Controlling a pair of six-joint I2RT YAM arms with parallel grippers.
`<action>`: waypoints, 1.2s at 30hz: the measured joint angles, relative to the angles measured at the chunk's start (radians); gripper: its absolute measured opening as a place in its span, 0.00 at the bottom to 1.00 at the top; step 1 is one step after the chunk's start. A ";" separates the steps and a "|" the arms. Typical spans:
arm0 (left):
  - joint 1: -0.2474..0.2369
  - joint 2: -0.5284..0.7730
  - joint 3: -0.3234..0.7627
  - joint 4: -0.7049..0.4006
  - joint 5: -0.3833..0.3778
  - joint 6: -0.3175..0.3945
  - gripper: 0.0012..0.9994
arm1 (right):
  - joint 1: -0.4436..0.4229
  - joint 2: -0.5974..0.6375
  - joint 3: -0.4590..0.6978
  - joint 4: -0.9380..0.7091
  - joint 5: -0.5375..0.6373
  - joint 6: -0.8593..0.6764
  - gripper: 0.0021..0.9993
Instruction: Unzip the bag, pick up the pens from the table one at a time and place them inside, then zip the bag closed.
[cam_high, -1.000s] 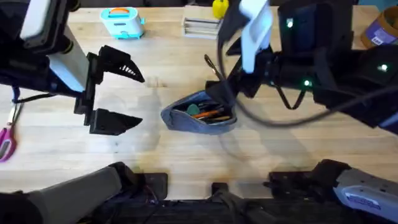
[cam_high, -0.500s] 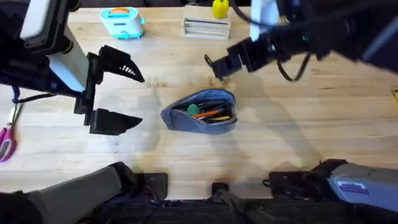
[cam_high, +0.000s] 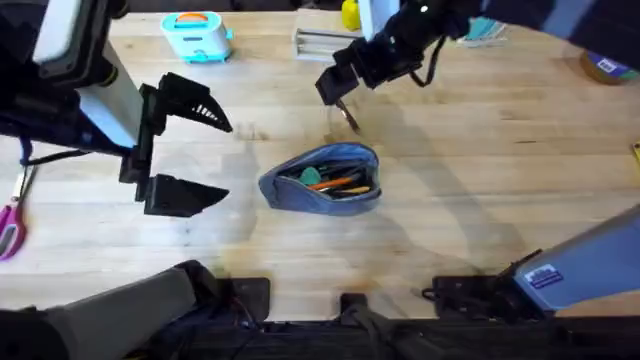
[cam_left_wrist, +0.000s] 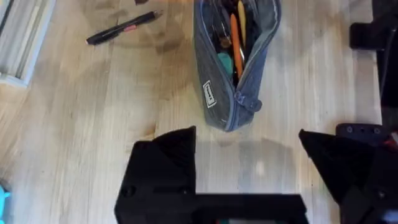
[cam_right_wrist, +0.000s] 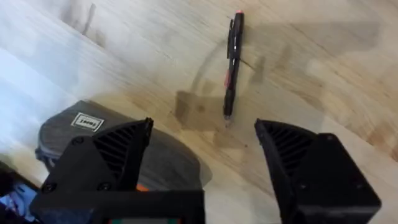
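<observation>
The bag (cam_high: 325, 178) lay unzipped mid-table (cam_high: 480, 190), mouth gaping, an orange pen (cam_high: 342, 183) already inside among other items. The black pen (cam_right_wrist: 231, 62) lay on the wood just beyond the bag. The right gripper (cam_high: 333, 86) hung above that pen with its fingers spread wide and empty, apparently lined up to come down on it. The left gripper (cam_high: 185, 150) waited beside the bag, also released and holding nothing, likely clear of the way until zipping
</observation>
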 joint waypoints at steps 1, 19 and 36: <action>0.000 0.000 0.000 0.000 0.000 0.000 0.99 | 0.000 0.032 0.000 0.030 0.006 -0.001 1.00; 0.000 0.000 0.000 0.000 0.000 0.000 0.99 | -0.003 0.137 0.006 0.120 0.056 -0.005 1.00; 0.000 0.000 0.000 0.000 0.000 0.000 0.99 | 0.002 0.279 0.020 0.115 0.134 -0.013 0.38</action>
